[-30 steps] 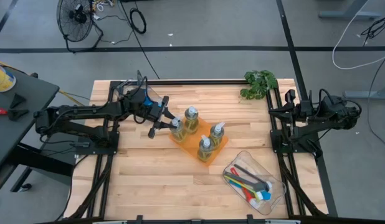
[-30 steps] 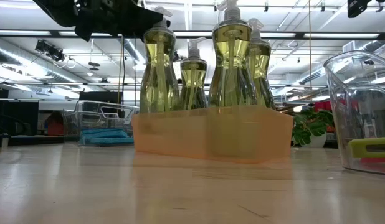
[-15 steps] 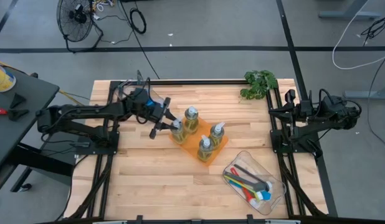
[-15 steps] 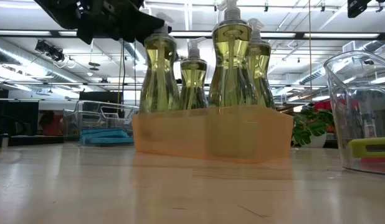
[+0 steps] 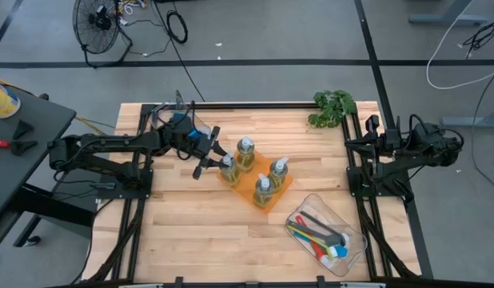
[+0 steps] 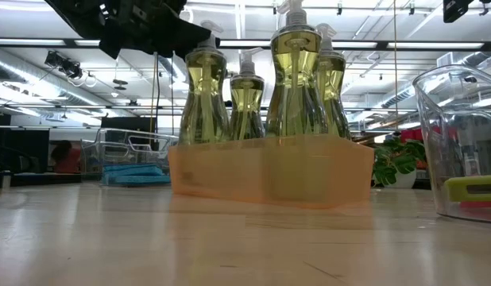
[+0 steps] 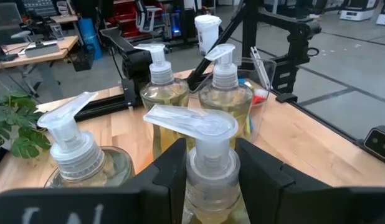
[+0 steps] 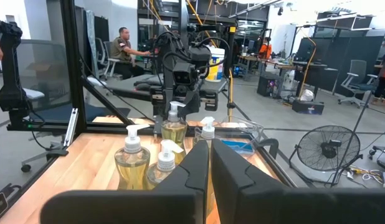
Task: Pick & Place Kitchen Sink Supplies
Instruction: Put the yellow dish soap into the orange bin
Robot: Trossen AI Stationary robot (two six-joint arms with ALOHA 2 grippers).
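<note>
Now left pincer (image 7: 208, 171) slightly lower around pump bottle (image 7: 208, 155) neck.

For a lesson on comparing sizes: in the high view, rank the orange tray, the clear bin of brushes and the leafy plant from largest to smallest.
1. Clear bin and orange tray: they look too alike to rank.
2. Plant, the smallest.

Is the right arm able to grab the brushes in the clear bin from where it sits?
Probably yes. The right gripper waits shut at the table's right edge. The brushes lie in an open-topped clear bin on its side of the table, nothing between them.
</note>
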